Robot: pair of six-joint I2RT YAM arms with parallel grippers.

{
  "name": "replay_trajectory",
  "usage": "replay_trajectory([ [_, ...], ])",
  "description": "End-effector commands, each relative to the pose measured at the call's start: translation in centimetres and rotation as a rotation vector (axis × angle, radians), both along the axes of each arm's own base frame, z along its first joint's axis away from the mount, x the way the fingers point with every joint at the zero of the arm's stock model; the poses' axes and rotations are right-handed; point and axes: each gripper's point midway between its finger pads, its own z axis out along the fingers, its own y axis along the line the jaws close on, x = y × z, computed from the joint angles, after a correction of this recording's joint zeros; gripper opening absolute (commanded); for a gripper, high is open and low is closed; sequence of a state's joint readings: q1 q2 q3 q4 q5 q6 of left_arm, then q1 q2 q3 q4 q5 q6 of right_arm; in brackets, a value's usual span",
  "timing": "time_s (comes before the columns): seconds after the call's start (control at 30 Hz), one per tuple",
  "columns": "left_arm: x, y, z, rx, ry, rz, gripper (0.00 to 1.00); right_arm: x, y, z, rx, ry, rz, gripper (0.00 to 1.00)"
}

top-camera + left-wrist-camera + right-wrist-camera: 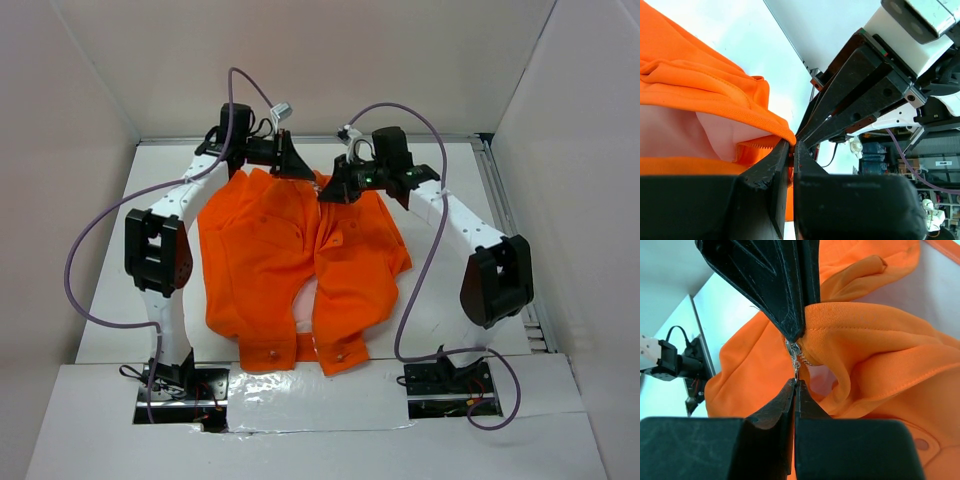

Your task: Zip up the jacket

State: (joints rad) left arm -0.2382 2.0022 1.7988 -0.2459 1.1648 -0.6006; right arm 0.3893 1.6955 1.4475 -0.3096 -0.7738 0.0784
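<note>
matt orange cloth jacket point(270, 250), smooth pale lining point(670, 135), small metal zipper pull point(796, 365), matt black plastic fingers point(765, 440)

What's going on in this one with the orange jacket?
Both arms work at the far end of the jacket, spread on the table. The left end effector pinches the fabric edge beside the zipper; the right end effector is shut on the zipper pull. The front gapes open toward the near end: not yet zipped.

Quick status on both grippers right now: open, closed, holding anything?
Left gripper: closed, pinching the front edge of the jacket.
Right gripper: closed on the zipper pull.
</note>
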Motion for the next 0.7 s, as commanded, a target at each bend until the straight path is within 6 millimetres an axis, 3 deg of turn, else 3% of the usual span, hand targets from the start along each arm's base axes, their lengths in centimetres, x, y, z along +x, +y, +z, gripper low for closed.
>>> replay_trajectory([
  [0.0,0.0,0.6,5.2,-0.039,-0.181,-0.007,0.0,-0.9,-1.1,1.6,-0.038,-0.035,-0.009,0.0],
  [0.17,1.2,0.5,8.7,-0.062,-0.284,0.008,0.0,-2.1,0.5,-0.9,0.032,0.098,0.112,0.0],
  [0.3,1.5,1.2,11.2,-0.088,-0.333,0.003,0.0,-1.3,0.8,-3.7,-0.007,0.148,0.086,0.0],
  [0.4,1.9,1.7,11.6,-0.089,-0.341,0.019,0.0,-1.2,0.5,-5.6,-0.034,0.158,0.063,0.0],
  [0.53,2.8,2.3,11.7,-0.084,-0.349,0.049,0.0,-2.8,-0.1,-7.4,-0.062,0.201,0.057,0.0],
  [0.67,6.4,3.6,12.3,-0.05,-0.39,0.2,0.0,-5.5,-1.2,-9.0,-0.074,0.265,0.042,0.0],
])
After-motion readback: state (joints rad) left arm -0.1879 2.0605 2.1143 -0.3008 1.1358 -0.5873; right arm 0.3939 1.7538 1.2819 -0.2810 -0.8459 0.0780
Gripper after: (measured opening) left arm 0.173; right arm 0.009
